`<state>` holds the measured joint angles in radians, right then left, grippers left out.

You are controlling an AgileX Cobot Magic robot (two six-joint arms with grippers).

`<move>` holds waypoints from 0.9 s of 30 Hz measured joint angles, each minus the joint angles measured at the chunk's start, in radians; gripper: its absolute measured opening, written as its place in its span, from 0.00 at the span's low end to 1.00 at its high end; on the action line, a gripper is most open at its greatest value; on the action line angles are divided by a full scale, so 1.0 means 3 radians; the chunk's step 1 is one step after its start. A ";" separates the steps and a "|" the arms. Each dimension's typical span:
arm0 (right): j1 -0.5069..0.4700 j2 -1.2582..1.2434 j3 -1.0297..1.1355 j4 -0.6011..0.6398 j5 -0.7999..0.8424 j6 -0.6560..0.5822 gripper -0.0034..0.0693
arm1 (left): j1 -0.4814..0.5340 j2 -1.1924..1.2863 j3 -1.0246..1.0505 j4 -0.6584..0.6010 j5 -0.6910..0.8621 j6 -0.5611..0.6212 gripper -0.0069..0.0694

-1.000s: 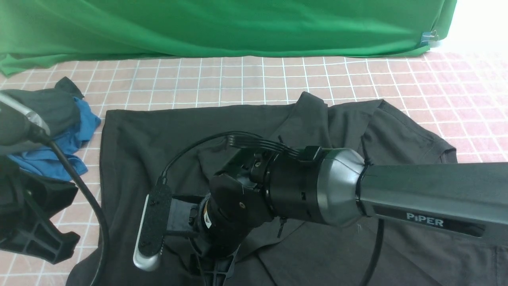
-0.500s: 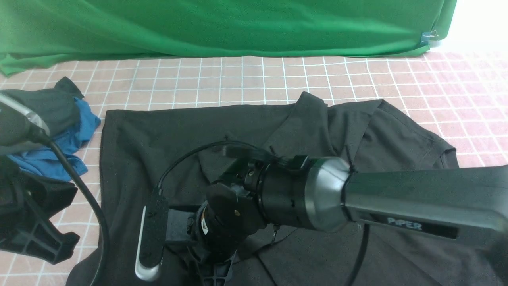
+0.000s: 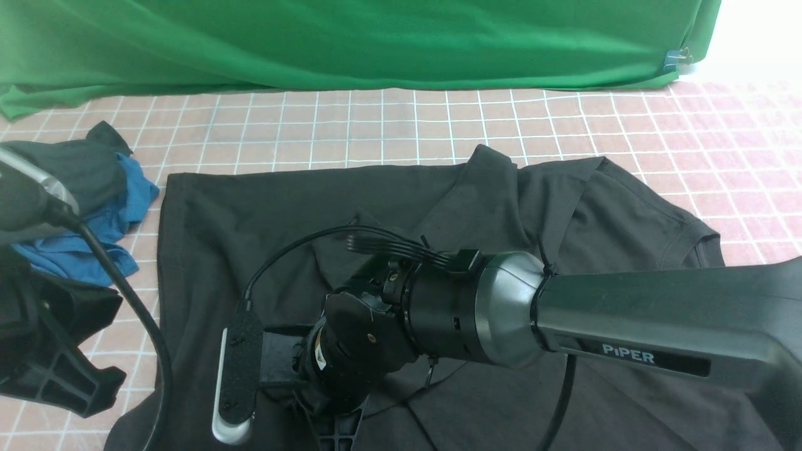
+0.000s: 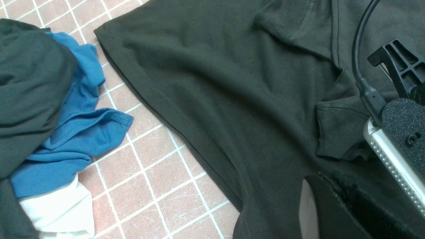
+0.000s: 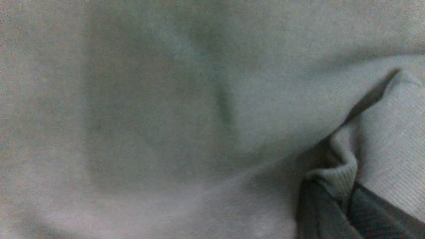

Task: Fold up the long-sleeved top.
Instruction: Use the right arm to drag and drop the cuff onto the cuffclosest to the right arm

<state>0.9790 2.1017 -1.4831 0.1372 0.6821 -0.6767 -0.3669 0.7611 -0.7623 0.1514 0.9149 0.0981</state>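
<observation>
The long-sleeved top (image 3: 250, 213) lies spread, black and creased, across the pink checked table, with one sleeve bunched at the far right. My right arm reaches over its middle, and the right gripper (image 3: 338, 435) points down into the cloth near the front edge. In the right wrist view the right gripper (image 5: 350, 191) is shut on a ribbed fold of the top (image 5: 166, 116). My left gripper (image 3: 75, 388) hangs shut and empty at the left, beside the top's hem (image 4: 186, 126). Its dark finger (image 4: 328, 212) shows in the left wrist view.
A blue garment (image 3: 94, 232) and a dark grey-green garment (image 3: 81, 169) lie heaped at the left edge, close to the left arm. A white cloth (image 4: 59, 212) pokes out beneath them. A green backdrop (image 3: 376, 44) closes the far side of the table (image 3: 376, 125).
My right arm has sunk lower and shifted a little left over the top, and its jaws have come together on the cloth. The left arm has stayed still.
</observation>
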 joint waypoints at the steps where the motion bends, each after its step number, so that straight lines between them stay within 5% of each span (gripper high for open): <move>1: 0.0000 -0.0025 -0.0007 0.0074 0.0062 -0.0004 0.15 | 0.0000 0.0000 0.0000 0.0000 -0.0003 0.0000 0.11; 16: 0.0000 -0.0201 -0.0079 0.0745 0.0331 -0.0161 0.17 | 0.0000 0.0000 0.0000 0.0000 -0.0023 0.0000 0.11; 20: 0.0000 -0.0201 -0.0079 0.0792 0.0348 0.0058 0.54 | 0.0000 0.0000 0.0000 0.0000 -0.0023 0.0000 0.11; 21: 0.0000 -0.0201 -0.0079 0.0792 0.0388 0.0099 0.73 | 0.0000 0.0000 0.0000 0.0000 -0.0012 0.0000 0.11; 22: 0.0000 -0.0209 -0.0079 0.0771 0.0435 0.0124 0.82 | 0.0000 0.0000 0.0000 0.0000 -0.0005 0.0000 0.11; 24: 0.0000 -0.0242 -0.0097 0.0687 0.0549 0.0215 0.93 | 0.0000 0.0000 0.0000 0.0000 0.0016 0.0000 0.11; 27: 0.0000 -0.0355 -0.0149 0.0420 0.0725 0.0417 0.94 | 0.0000 0.0000 0.0000 0.0000 0.0059 0.0000 0.11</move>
<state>0.9790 1.9953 -1.5278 0.2633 0.8998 -0.5515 -0.3669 0.7611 -0.7623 0.1514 0.9326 0.0981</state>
